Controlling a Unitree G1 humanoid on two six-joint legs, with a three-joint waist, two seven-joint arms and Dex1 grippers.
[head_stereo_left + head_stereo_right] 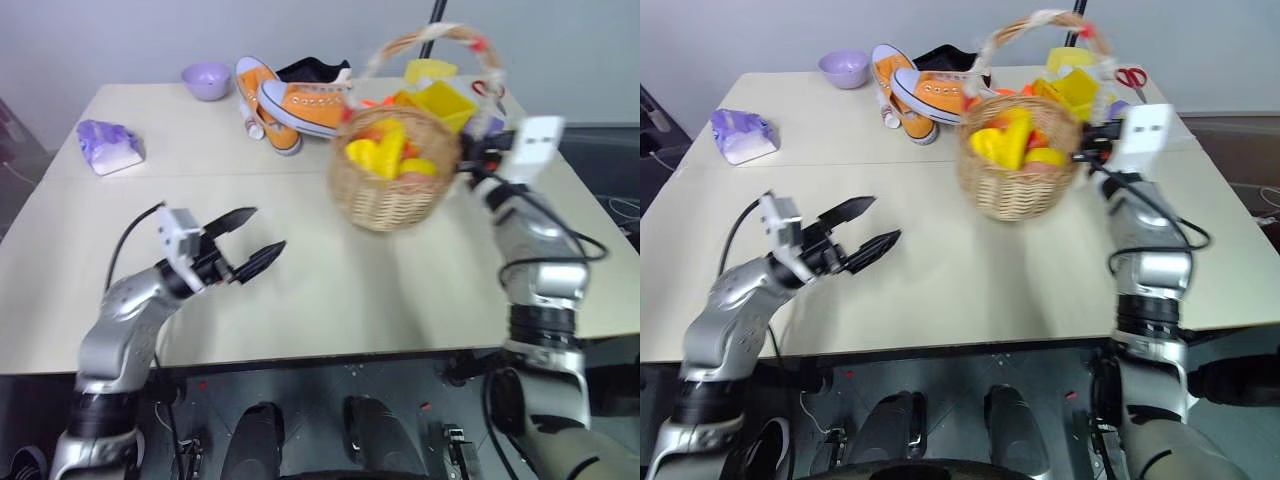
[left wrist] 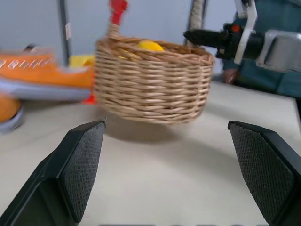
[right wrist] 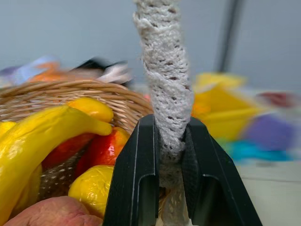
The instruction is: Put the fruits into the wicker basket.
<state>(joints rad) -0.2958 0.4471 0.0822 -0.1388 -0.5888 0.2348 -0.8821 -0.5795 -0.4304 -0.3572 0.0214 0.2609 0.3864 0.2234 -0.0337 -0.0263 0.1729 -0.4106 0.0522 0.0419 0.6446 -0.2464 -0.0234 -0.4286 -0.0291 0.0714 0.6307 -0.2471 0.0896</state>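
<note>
Pale table [image 1: 330,290], seam running across it. Toward 12 o'clock on the tabletop, a pair of orange sneakers [image 1: 300,105] with white soles; black fabric behind them. At 1 o'clock, yellow plastic bin [image 1: 445,100], just behind the basket.

Wicker basket [image 1: 385,195] at about 1 o'clock from table centre, tilted, underside appearing just clear of the tabletop with a shadow beneath in the left wrist view. Tall arched handle [image 3: 164,80], wrapped in pale cord, red marks near its top. Inside: fruits heaped against the rim — curved yellow banana [image 3: 44,136], a red piece [image 3: 101,148], a smaller yellow piece [image 3: 91,188], pinkish peach [image 3: 49,214] lowest in the right wrist view.

Right gripper [image 3: 163,155] at 3 o'clock of the basket, both black fingers clamped on the handle's lower stretch, cord squeezed between the pads.

Left gripper [image 1: 250,240] at 8 o'clock of the table, above bare surface, fingers spread wide, nothing between them, pointing toward the basket, well apart from it.

At 10 o'clock, crumpled lilac packet [image 1: 110,147]. At 11 o'clock, small purple bowl [image 1: 207,80] near the far edge.
</note>
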